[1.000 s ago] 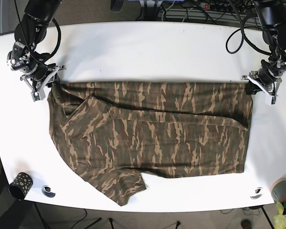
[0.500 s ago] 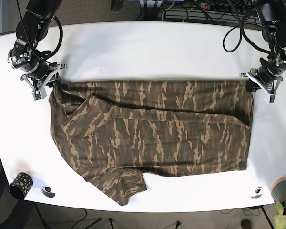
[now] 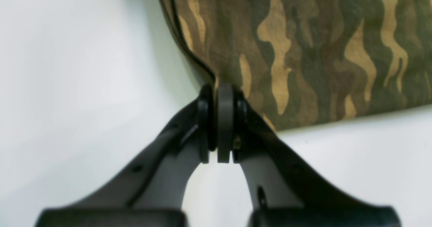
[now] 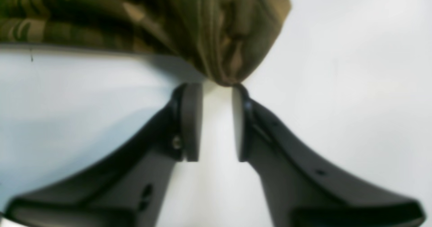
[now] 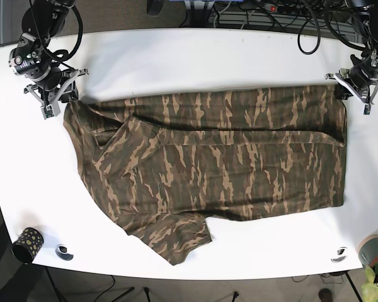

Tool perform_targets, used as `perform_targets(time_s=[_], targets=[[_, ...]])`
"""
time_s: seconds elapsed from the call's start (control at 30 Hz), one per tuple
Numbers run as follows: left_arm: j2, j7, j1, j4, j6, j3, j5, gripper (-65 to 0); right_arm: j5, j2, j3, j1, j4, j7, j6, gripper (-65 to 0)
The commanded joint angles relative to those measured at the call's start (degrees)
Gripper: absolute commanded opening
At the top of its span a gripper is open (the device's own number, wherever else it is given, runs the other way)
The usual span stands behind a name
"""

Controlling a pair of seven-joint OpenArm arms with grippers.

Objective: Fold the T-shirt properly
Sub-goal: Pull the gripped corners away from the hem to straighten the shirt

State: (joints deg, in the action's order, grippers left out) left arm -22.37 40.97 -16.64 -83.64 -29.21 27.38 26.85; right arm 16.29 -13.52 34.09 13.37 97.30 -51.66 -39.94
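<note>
- Camo T-shirt (image 5: 208, 163) lies flat across the white table (image 5: 195, 63), one sleeve poking out at 7 o'clock.
- Our left gripper (image 3: 221, 119) is pinched tight on the hem corner at 2 o'clock.
- Our right gripper (image 4: 217, 119) is parted, cloth just touching its tips at 10 o'clock, so we reckon a one-sided pull could skew everything.

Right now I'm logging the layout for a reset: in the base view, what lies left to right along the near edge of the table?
Spotted dark cup → small black-and-white disc → the T-shirt's hanging sleeve → another small disc → grey pot at the corner.
</note>
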Motion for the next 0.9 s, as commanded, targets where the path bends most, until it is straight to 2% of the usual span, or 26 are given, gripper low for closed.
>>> perform_targets(time_s=[0.0,0.03,0.13,0.23,0.5,0.77,0.87], targets=[[-1.1,-0.6,0.3,-1.2,-0.3,0.4,0.6,-65.0,0.6,-0.6,0.4,-1.3,0.3,1.1,-0.06,-40.0],[-1.1,-0.6,0.3,-1.2,-0.3,0.4,0.6,-65.0,0.6,-0.6,0.2,-1.5,0.2,1.1,-0.06,-33.8],[-1.1,-0.6,0.5,-1.0,-0.3,0.4,0.6,-65.0,0.6,0.5,0.0,-2.1,0.1,1.1,-0.06,-21.7],[-1.1,-0.6,0.5,-1.2,-0.3,0.4,0.6,-65.0,0.3,0.9,0.2,-3.7,-0.2,1.1,-0.06,-16.2],[-1.1,-0.7,0.5,-1.0,-0.4,0.3,0.5,-65.0,0.2,0.7,0.3,-9.2,-9.7,1.3,-0.06,-15.4],[-1.1,-0.7,0.5,-1.0,-0.5,0.3,0.5,-65.0,0.5,-1.0,0.7,-12.5,-14.8,1.4,-0.06,-15.5],[-1.1,-0.7,0.5,-0.9,-0.5,0.3,0.5,-65.0,0.5,-1.0,3.5,-13.7,-18.6,1.4,-0.06,-18.5]])
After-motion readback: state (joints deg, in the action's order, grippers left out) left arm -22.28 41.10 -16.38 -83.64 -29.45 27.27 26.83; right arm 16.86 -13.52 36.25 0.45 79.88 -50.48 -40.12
